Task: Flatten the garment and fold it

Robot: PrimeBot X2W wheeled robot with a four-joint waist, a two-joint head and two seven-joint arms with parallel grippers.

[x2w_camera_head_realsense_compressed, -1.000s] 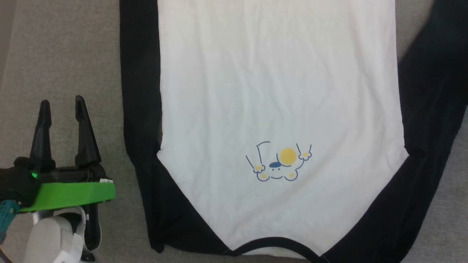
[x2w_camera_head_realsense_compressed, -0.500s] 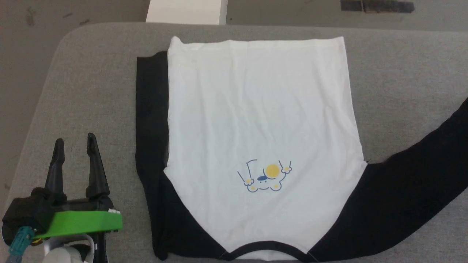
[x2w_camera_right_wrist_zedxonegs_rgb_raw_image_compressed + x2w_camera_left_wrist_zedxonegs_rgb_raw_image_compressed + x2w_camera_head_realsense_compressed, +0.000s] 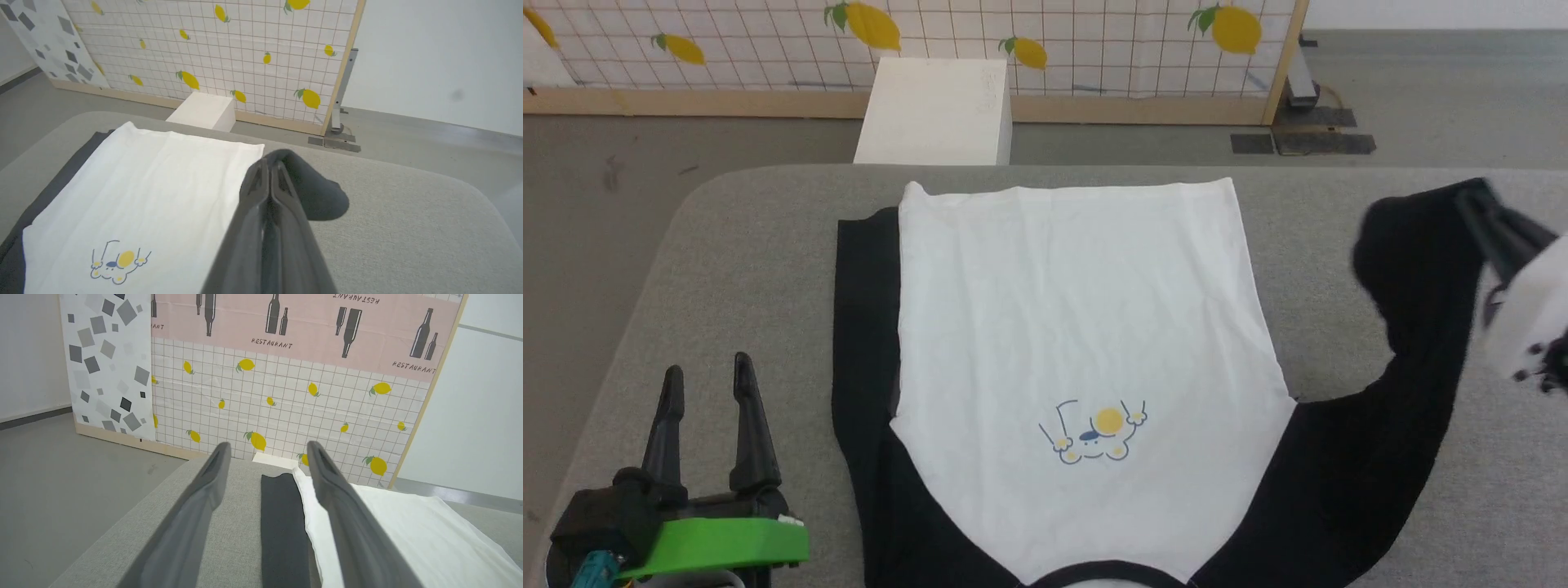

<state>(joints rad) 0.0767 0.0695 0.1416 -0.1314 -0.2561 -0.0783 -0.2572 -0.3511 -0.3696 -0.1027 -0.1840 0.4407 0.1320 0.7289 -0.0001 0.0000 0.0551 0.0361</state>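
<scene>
Head view: grey padded table (image 3: 727, 269) carries soft white T-shirt with black sleeves (image 3: 1078, 327) flat at centre. Cloth looks light, limp; take it by cuffs or hem corners. Table room lies right of it, far edge near hem. At right, right gripper (image 3: 1474, 200) pinches raised sleeve end (image 3: 1405, 245); left gripper (image 3: 707, 371) spread, empty.

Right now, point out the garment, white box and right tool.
garment (image 3: 1078, 310), head view, white front panel.
white box (image 3: 935, 106), head view, top face.
right tool (image 3: 270, 164), right wrist view, between closed fingertips.

A white box (image 3: 935, 110) sits on the floor (image 3: 621, 155) just past the grey table's (image 3: 727, 269) far edge, backed by a lemon-print screen (image 3: 1094, 41).
</scene>
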